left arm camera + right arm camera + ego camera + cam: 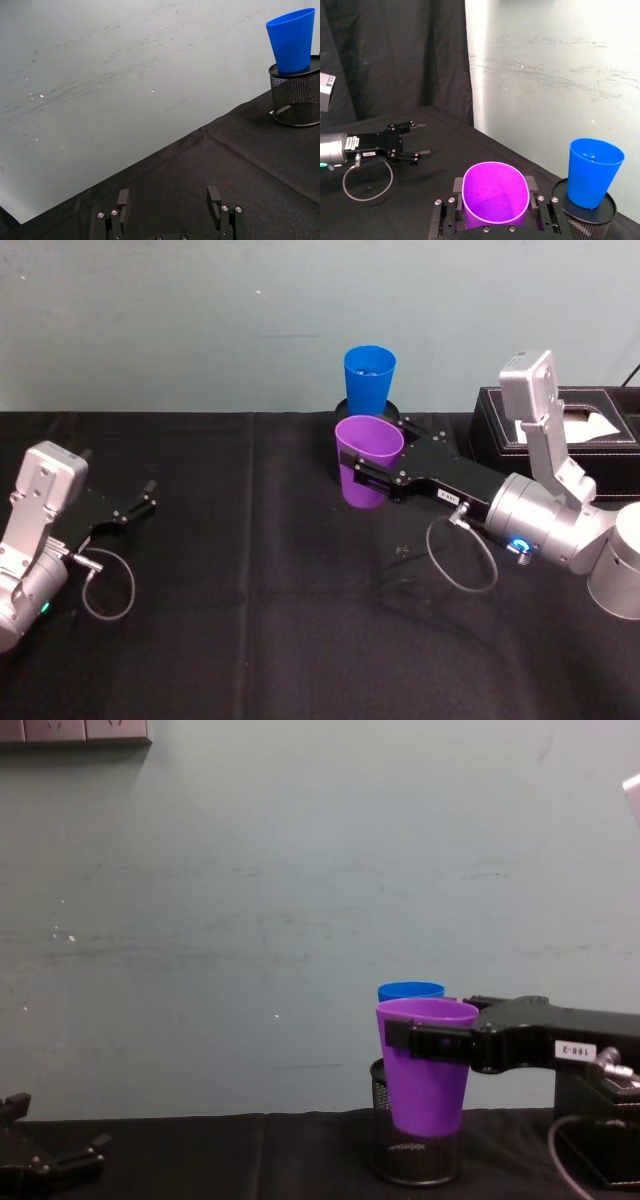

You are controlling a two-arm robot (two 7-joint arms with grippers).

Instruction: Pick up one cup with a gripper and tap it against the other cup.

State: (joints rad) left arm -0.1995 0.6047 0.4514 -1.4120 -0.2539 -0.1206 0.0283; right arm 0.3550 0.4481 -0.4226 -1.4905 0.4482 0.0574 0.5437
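Right gripper (pixel 494 187): fingers clamped on opposite walls of the purple cup (pixel 495 197) just below its rim. The cup is upright, mouth up, and lifted clear of the surface (pixel 250 620).

Blue cup (pixel 594 170): stands on top of the black mesh holder (pixel 585 222), just beyond the purple cup and apart from it, by the right wrist view. Its perch looks tippable.

Step in hand, as judged: closing the gap for the tap. Advance slowly, keep the purple cup level, meet wall to wall near the rims, then stop. A hard push would likely unseat the blue cup.

Room:
- The wall is close behind the holder.
- A black box (pixel 560 425) sits right of the cups.
- The surface is open to the left.

Left gripper (pixel 140 502): fingers apart, holding nothing, low at the far left and well apart from the cups.
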